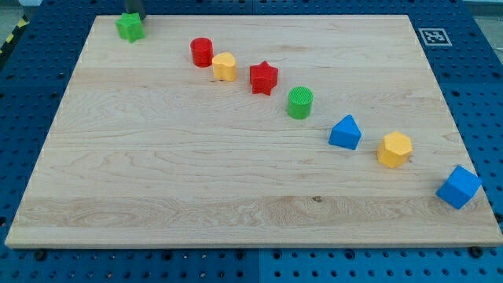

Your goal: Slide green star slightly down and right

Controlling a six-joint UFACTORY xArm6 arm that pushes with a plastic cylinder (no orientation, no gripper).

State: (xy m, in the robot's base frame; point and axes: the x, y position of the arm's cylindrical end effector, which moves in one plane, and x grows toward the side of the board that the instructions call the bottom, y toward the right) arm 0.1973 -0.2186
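While my tip [134, 16] sits at the view's top left, just behind the green star [130, 27] and prob touching its upper edge, no grip state applies: it's a bare rod w/ no fingers, so nothing opens or closes, it only pushes. Only the rod's lower bit shows; the rest is cut off by the view's top edge.

Green star is near the top left corner of the wooden board [236, 189], close to the top edge, well apart from everything else.

Outward from there, a diagonal row runs down toward the view's bottom right: red cylinder [202, 52], yellow block [224, 66] just beside it, red star [263, 78], green cylinder [299, 103], blue block [345, 132], yellow hexagon block [394, 149], then a blue cube [458, 187] near the right edge. A marker tag [434, 36] sits at the board's top right corner.

Judgement on the step: tip looks not well placed for the push, since contact from above and a bit right would send the star down but not right. Task looks not yet done.

Risks:
- Star has points, so off-centre contact could spin it rather than slide it, or let it slip off to one side of the tip.
- Contact seems above and a bit right, so the star may go mostly down w/ no rightward drift.
- "Slightly" matters: overshoot takes it toward the red cylinder.
- Can't tell exact contact point; the star partly hides the rod's tip.
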